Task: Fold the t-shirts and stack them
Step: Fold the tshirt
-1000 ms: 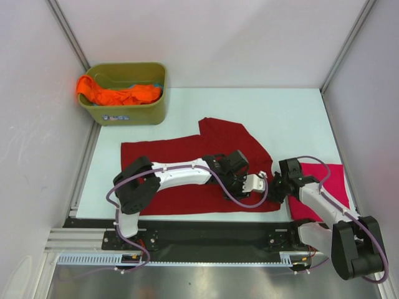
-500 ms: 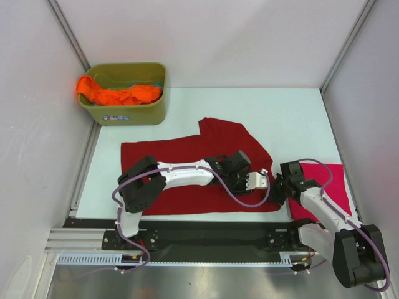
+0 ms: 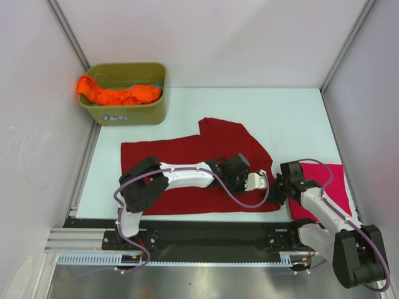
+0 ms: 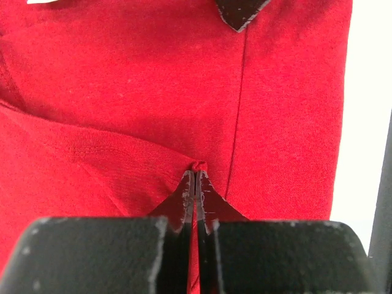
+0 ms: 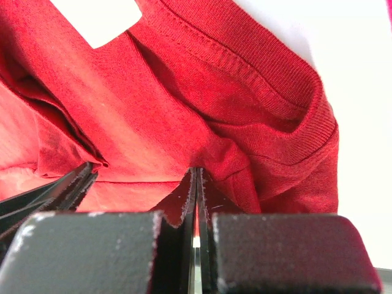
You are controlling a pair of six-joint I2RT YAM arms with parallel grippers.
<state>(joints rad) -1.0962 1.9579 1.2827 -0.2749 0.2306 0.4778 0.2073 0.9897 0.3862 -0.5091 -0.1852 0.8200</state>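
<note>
The dark red t-shirt (image 3: 181, 159) lies spread across the middle of the table. My left gripper (image 3: 262, 180) is on its right half, shut on a small pinch of the red cloth (image 4: 197, 166). My right gripper (image 3: 275, 188) meets it there from the right, shut on the same shirt just below the ribbed collar (image 5: 269, 86), which stands raised. A magenta-pink t-shirt (image 3: 335, 179) lies flat at the right, partly under the right arm. An orange t-shirt (image 3: 118, 94) is bunched in the tub.
The olive-green tub (image 3: 131, 113) stands at the back left corner. White walls with metal rails enclose the table on three sides. A white label (image 5: 98, 18) shows inside the red shirt's neck. The black base rail (image 3: 206, 237) runs along the near edge.
My left gripper has shut on a pinch of the red shirt; it stood partly open before. The right arm shifted slightly and stays shut.
</note>
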